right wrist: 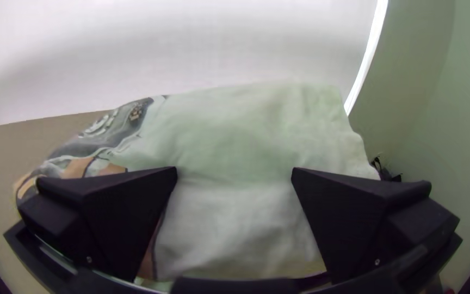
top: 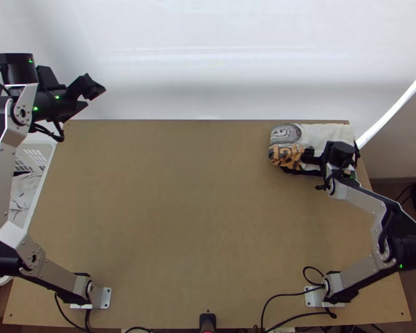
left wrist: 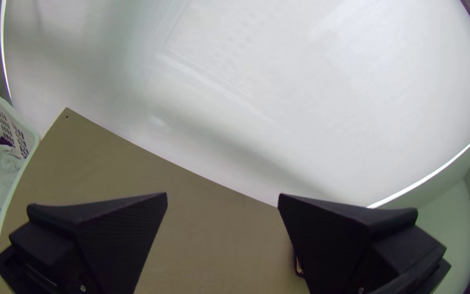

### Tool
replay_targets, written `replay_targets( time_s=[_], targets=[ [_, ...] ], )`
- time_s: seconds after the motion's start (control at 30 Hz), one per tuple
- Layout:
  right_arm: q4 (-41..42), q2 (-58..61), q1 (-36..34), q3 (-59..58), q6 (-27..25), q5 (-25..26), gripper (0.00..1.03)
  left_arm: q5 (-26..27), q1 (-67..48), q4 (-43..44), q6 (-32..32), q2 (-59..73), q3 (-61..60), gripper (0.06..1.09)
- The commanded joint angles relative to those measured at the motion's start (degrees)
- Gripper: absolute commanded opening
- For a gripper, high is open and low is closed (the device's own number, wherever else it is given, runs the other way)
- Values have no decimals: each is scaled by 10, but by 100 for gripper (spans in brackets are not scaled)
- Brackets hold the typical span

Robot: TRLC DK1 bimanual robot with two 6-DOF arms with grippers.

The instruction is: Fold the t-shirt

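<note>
The t-shirt (top: 327, 132), folded into a compact oblong bundle, lies at the far right corner of the tabletop (top: 180, 222), its long axis running nearly parallel to the far edge. The right pincer (right wrist: 234, 168) is poised over the bundle's near side, its fingers spread wide with cloth in the gap but nothing clamped; whether the fingertips touch the fabric cannot be told. From there, the bundle extends toward the tabletop's far edge, its length lying across the pincer's line of approach. The right arm is plainly the nearer; the left pincer (left wrist: 222, 194), also wide apart and empty, hangs just past the tabletop's far left corner. The bundle's printed end points toward the tabletop's left side, its plain pale end toward the right edge. Folding looks all but complete, and a final adjustment or a retreat would need to avoid dragging the upper layer loose.
</note>
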Motion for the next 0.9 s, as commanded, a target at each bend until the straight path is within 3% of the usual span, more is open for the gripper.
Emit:
replay_targets(
  time_s=[0.0,0.27,0.47,0.67,0.8,0.87],
  targets=[
    [24,25,-10,-20,6,10,99,-2,9,-6,8,-26,8,105],
    [35,6,-22,-17,-11,17,99,-4,27,-5,14,-45,6,105],
    [-21,-131,-37,34,-29,15,99,-38,32,-4,27,-77,5,105],
    [-61,-285,-42,71,-23,15,99,-128,35,9,73,-144,-21,105],
    [-62,-383,-42,83,-29,13,99,-139,66,84,110,-232,-106,105],
    [-68,-423,-39,84,-44,-12,99,-139,91,114,120,-274,-140,105]
  ],
)
